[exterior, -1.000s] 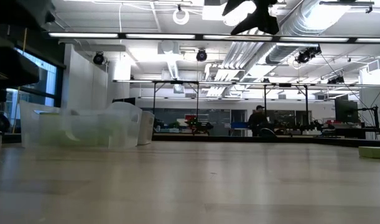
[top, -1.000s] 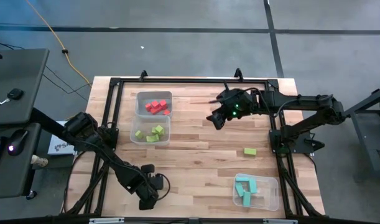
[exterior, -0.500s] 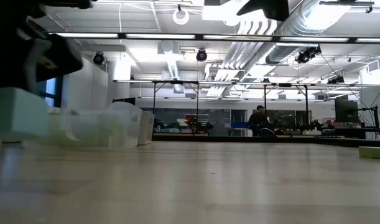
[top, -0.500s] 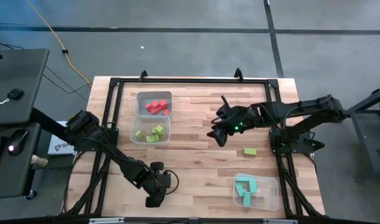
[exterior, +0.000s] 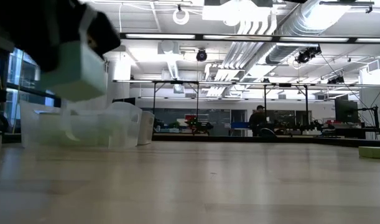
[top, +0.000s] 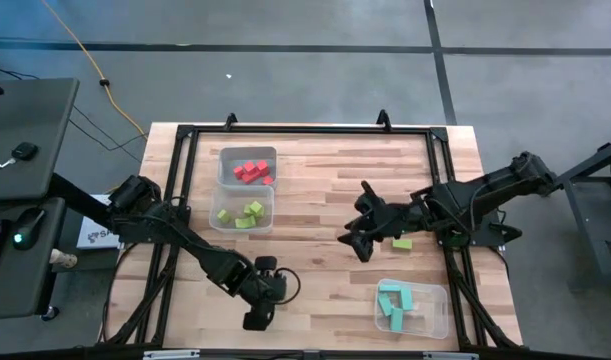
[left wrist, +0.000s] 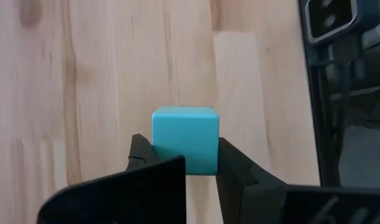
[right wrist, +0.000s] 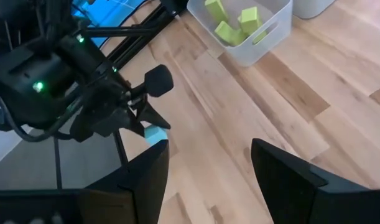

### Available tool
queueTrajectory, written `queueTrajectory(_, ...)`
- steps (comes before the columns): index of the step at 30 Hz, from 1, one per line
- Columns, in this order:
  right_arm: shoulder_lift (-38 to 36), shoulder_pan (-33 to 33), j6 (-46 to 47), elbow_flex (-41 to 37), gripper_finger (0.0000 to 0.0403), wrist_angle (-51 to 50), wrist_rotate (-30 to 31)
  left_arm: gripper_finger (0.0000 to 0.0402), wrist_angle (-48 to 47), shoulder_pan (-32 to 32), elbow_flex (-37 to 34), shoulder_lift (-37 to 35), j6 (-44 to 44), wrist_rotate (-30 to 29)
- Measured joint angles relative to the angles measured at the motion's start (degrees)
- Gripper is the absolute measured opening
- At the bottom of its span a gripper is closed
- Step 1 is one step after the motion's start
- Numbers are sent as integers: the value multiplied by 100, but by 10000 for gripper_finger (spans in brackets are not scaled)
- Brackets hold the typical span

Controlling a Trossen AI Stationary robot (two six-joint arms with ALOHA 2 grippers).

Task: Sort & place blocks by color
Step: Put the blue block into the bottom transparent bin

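My left gripper hangs near the table's near edge, left of centre, shut on a teal cube. The low view shows that cube in the air. A lime green block lies flat on the wood at the right. My right gripper hovers open just left of it, with nothing between its fingers. Red blocks lie in the far left tub, green ones in the tub next to it, and teal ones in the near right tub. My left gripper pinches the teal cube by two opposite sides between its two fingers. The fingers come from above, slanting down. The cube is lifted clear of the table, one flat face turned toward the wrist camera.
A black frame runs round the wooden table top. Bare wood lies between the two grippers and in front of the left tubs. In the right wrist view the left arm and the green tub show beyond my right gripper's fingers.
My left gripper has gone toward the table's right along the near edge and risen, carrying the teal cube up clear of the wood. My right gripper, still open, has swung from the far side toward the near edge, ending beside the green block.
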Motion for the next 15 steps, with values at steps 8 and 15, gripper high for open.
queueTrajectory(8, 1, 450, 83, 0, 218, 0, 509, 8, -4, 171, 454, -2, 340, 23)
queueTrajectory(15, -2, 676, -248, 0, 218, 0, 883, 8, -2, 295, 907, -2, 496, 57)
